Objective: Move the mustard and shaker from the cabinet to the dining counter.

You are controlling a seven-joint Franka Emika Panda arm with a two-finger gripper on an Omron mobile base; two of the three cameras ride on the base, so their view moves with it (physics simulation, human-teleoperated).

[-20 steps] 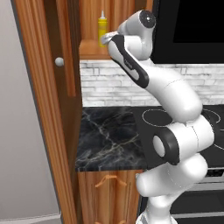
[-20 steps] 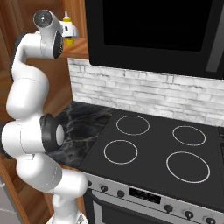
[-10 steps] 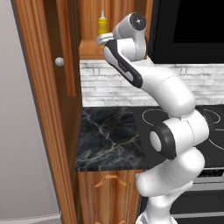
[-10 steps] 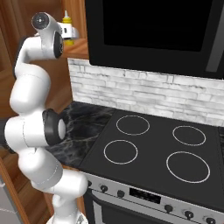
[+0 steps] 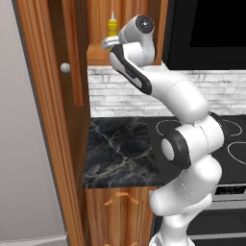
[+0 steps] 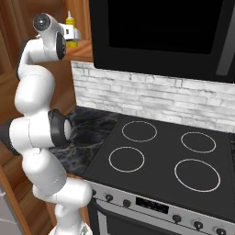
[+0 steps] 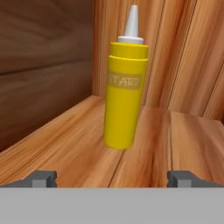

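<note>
Cabinet (image 5: 53, 96) of warm brown wood, door swung open with a round silver knob (image 5: 65, 67); its top is cut off by the frame in both base views, and the interior beyond the shelf front is hard to make out there. Short black marble counter (image 5: 120, 149) with pale veins below, beside a black stove top (image 6: 170, 160) with white rings; white brick backsplash (image 6: 151, 92) behind. Arm rises in a tall S, elbow bent, wrist raised to shelf height and turned into the cabinet opening; the hand itself is largely hidden behind the wrist in the left base view. Gripper (image 7: 112, 177) spread wide, holding nothing; its two dark tips sit low at either side in the hand view. Mustard (image 7: 124, 94) stands upright on the wooden shelf, apart from the tips and between them; slim yellow plastic cylinder, white pointed nozzle, label lettering blurred; partly masked by the wrist from the base cameras.
</note>
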